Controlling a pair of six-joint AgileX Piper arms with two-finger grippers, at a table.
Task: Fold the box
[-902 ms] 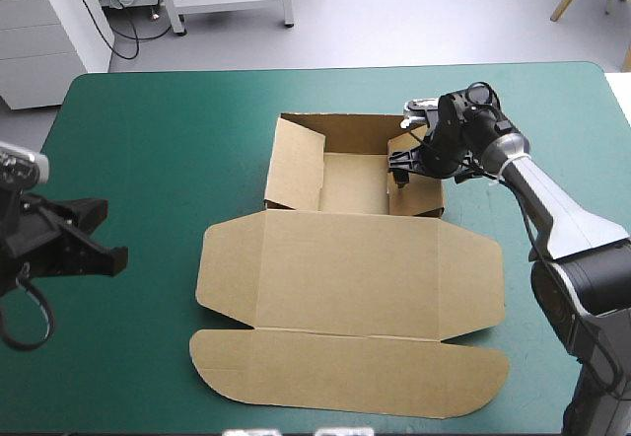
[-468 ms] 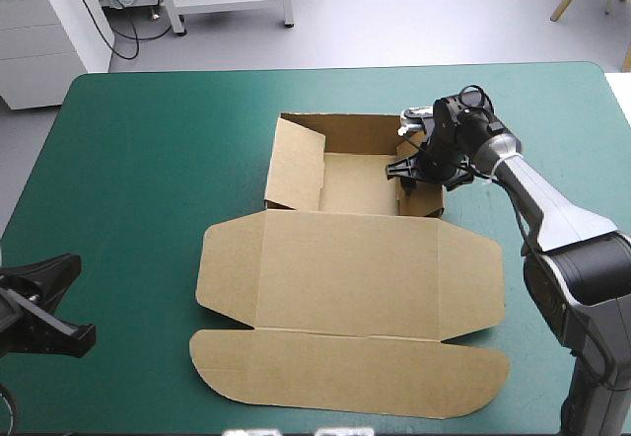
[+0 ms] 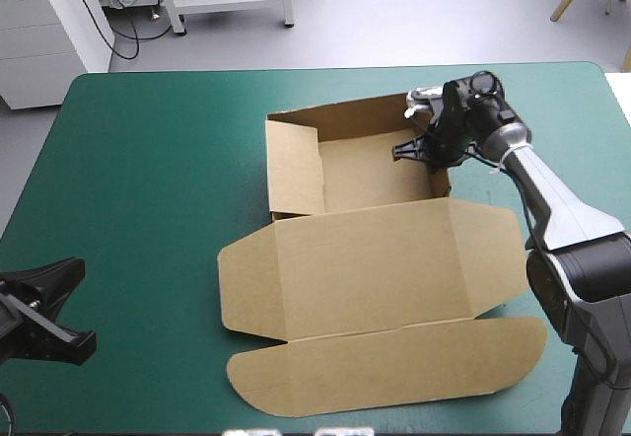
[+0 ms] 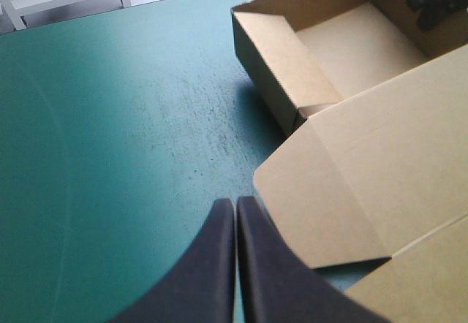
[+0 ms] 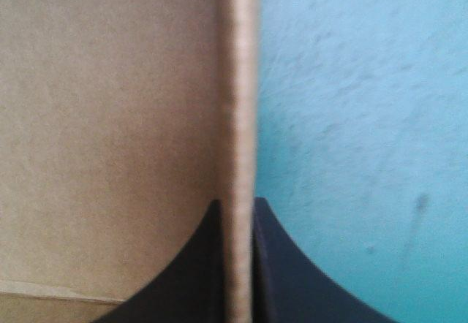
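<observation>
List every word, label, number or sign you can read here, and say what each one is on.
None can be read in any view.
box: plain brown board, no print or label showing.
teal-green cover: no markings.
left tool and right tool: black, no lettering visible.

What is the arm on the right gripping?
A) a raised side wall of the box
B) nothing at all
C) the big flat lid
A: the right wrist view shows the right gripper pinched shut on the edge of an upright wall of the box, while the lid lies flat and untouched.
</observation>
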